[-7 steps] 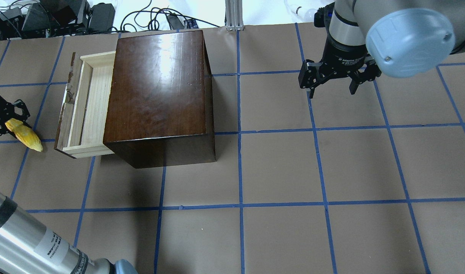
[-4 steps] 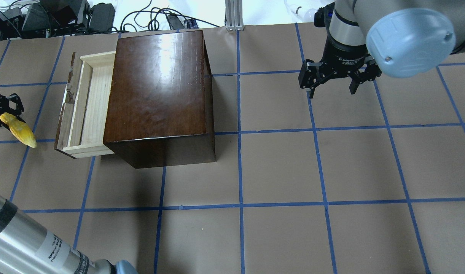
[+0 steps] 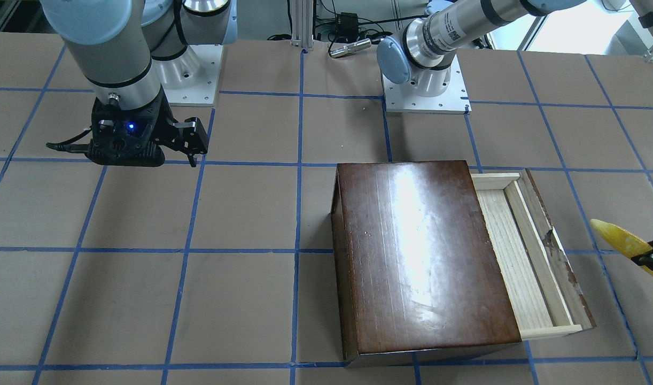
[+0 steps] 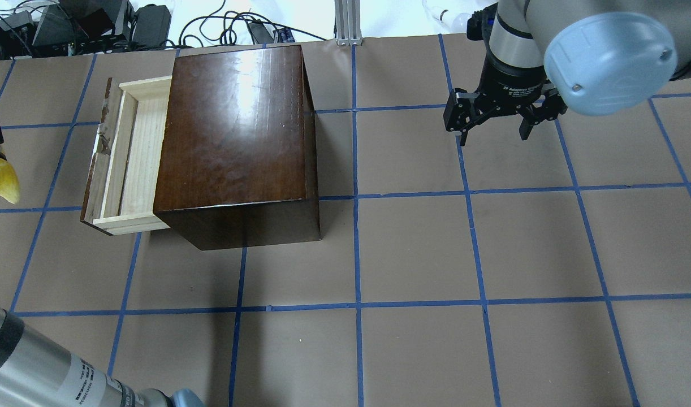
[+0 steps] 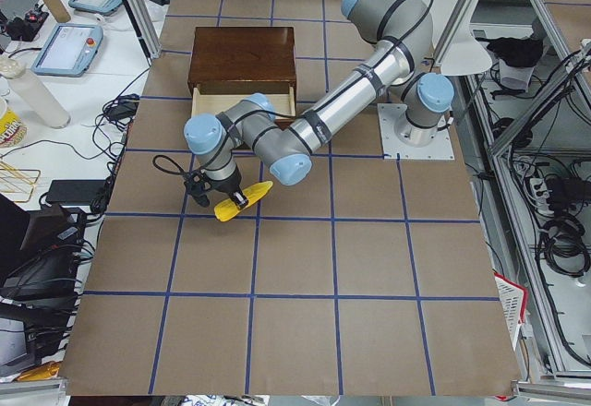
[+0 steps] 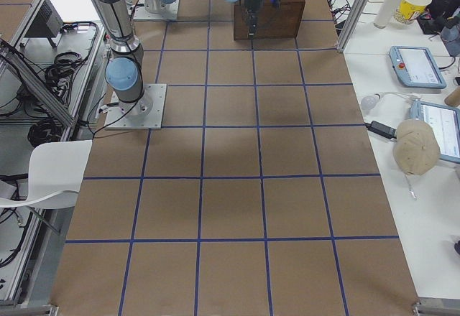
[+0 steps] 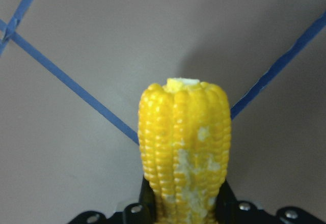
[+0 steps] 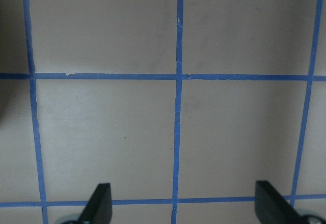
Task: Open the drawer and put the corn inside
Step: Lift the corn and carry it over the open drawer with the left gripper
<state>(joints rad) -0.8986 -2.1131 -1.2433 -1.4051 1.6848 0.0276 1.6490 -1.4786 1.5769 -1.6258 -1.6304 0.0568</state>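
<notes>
The drawer (image 4: 133, 158) stands pulled out of the left side of the dark brown box (image 4: 232, 130); its pale wood tray is empty. It also shows in the front view (image 3: 519, 256). My left gripper (image 5: 233, 199) is shut on the yellow corn (image 4: 0, 178) and holds it above the table, left of the drawer's front panel and apart from it. The corn points away from the wrist in the left wrist view (image 7: 183, 147) and shows at the front view's right edge (image 3: 623, 243). My right gripper (image 4: 492, 138) is open and empty, well to the right of the box.
The brown paper table (image 4: 413, 249) is marked with a blue tape grid. Cables and devices (image 4: 85, 22) lie beyond its far edge. The right wrist view shows only bare paper between the open fingers (image 8: 99, 203).
My left gripper has carried the corn further left, toward the edge of the overhead view and away from the drawer. The right arm, box and drawer have not moved.
</notes>
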